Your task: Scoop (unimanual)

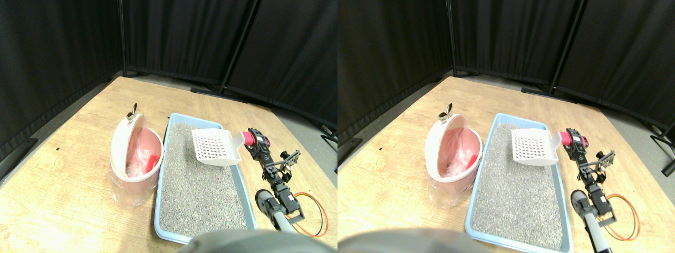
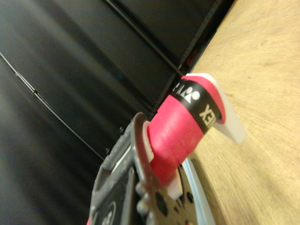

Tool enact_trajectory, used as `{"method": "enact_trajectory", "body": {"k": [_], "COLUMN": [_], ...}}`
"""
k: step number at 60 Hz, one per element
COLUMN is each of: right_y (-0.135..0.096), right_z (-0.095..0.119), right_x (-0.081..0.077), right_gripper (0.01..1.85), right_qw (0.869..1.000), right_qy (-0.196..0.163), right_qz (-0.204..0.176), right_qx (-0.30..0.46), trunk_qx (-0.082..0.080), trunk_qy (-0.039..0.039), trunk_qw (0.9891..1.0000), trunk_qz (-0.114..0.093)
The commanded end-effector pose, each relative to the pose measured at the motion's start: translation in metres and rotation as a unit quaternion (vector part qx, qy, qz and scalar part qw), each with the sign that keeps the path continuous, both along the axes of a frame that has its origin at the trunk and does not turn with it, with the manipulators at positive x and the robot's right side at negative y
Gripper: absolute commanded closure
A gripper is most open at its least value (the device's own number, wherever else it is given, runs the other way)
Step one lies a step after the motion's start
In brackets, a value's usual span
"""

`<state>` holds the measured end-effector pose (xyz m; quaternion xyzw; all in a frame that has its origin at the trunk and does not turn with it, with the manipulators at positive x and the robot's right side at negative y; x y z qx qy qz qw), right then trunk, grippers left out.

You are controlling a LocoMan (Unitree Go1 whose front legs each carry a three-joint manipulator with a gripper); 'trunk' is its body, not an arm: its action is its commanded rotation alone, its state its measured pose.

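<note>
The white slotted plastic scoop [image 1: 214,146] hangs just above the grey litter, its pink-wrapped handle [image 1: 244,138] pinched in the right manipulator's jaws [image 1: 255,141]; the wrist view shows the handle [image 2: 180,133] seated in the jaw frame, though the contact itself is partly hidden. From the jaws the scoop's long axis runs outward over the pale blue litter tray [image 1: 240,179]. Beyond it, past the tray's far wall, stands the pink-lined white bin [image 1: 135,155] on the wooden table [image 1: 63,174].
</note>
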<state>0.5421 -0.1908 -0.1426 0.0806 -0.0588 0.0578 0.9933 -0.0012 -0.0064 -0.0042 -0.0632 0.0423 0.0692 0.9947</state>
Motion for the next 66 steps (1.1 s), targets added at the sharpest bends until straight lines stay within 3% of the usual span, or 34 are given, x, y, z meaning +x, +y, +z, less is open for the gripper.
{"method": "enact_trajectory", "body": {"k": [1, 43, 52, 57, 66], "right_y": [0.000, -0.017, -0.024, -0.026, -0.030], "right_z": [0.002, -0.058, -0.072, -0.077, -0.086], "right_x": [-0.002, -0.029, -0.036, -0.038, -0.042], "right_gripper": [1.81, 1.81, 1.81, 1.81, 1.81], "right_qw": [0.999, 0.998, 0.994, 0.994, 0.990], "right_qy": [-0.022, 0.016, 0.019, 0.020, 0.068], "right_qz": [-0.001, -0.035, -0.067, -0.066, -0.088], "right_qx": [0.025, 0.055, 0.083, 0.083, 0.093], "trunk_qx": [-0.013, 0.001, 0.008, 0.012, 0.017], "trunk_qy": [-0.0001, 0.0047, 0.0058, 0.0074, 0.0092], "trunk_qw": [0.9999, 0.9997, 0.9996, 0.9994, 0.9990], "trunk_qz": [-0.001, -0.022, -0.028, -0.032, -0.040]}}
